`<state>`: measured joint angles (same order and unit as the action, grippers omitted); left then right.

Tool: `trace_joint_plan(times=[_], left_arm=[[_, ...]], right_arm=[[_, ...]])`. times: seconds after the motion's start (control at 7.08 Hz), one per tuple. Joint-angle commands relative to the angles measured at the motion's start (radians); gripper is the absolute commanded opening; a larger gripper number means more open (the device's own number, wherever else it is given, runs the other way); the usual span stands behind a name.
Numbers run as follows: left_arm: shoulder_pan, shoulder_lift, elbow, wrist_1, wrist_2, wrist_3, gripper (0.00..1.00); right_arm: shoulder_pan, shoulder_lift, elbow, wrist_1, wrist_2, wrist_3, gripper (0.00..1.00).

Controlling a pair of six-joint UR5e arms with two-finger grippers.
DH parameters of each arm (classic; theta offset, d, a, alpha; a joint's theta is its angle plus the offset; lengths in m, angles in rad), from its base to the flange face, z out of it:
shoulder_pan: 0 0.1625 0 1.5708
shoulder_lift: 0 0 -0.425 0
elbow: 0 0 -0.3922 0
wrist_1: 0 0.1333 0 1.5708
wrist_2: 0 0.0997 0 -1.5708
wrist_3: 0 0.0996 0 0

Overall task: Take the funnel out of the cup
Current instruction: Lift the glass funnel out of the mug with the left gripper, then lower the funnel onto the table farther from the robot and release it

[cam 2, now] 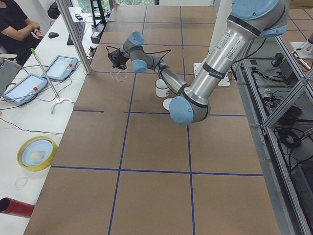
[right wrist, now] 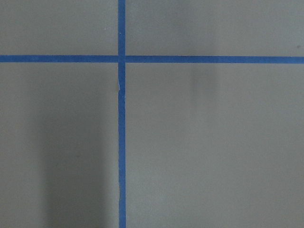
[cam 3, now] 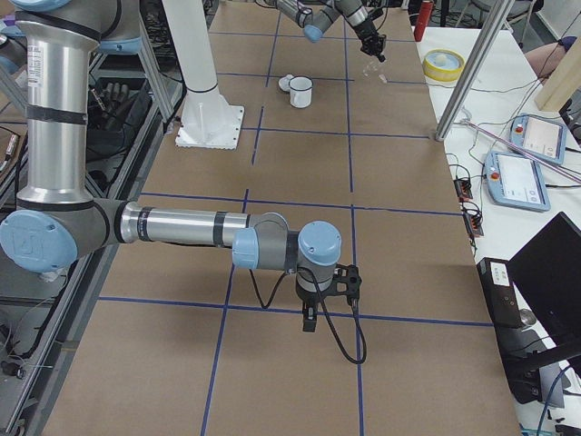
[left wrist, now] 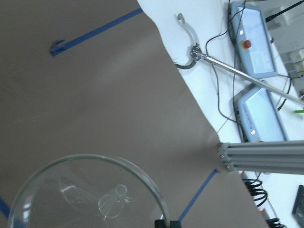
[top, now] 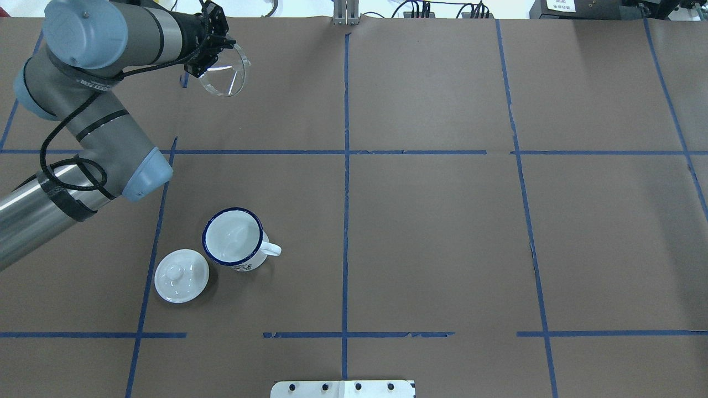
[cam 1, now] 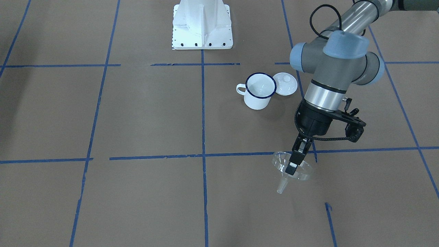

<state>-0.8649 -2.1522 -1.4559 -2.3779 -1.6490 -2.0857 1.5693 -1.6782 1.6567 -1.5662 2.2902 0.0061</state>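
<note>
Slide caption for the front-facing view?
Left hand holds the funnel by its rim, away from the empty cup and lid.

I see the funnel (cam 1: pixel 306 172) out of the cup (cam 1: pixel 259 92) and well apart from it. It is clear, with a wide round rim and a short narrow spout. It sits tilted, mouth up and spout slanting down. The spout tip is clear of the table. The left gripper (cam 1: pixel 292 167) pinches it at the rim. The cup, white enamel with a dark blue rim, stands upright and empty, its small loop handle pointing to the robot's right.
</note>
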Motion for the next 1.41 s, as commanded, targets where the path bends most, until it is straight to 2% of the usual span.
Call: trace_joint_plan(times=[0.0, 0.28, 0.71, 1.27], left_arm=[[0.047, 0.075, 0.081, -0.25, 0.095, -0.02, 0.0], [0.066, 0.074, 0.092, -0.26, 0.138, -0.04, 0.0], [0.093, 0.064, 0.172, -0.369, 0.179, -0.042, 0.0], [0.124, 0.063, 0.216, -0.392, 0.179, -0.042, 0.0]], right_arm=[[0.0, 0.0, 0.0, 0.0, 0.0, 0.0, 1.0], [0.0, 0.0, 0.0, 0.0, 0.0, 0.0, 1.0], [0.0, 0.0, 0.0, 0.0, 0.0, 0.0, 1.0], [0.0, 0.0, 0.0, 0.0, 0.0, 0.0, 1.0]])
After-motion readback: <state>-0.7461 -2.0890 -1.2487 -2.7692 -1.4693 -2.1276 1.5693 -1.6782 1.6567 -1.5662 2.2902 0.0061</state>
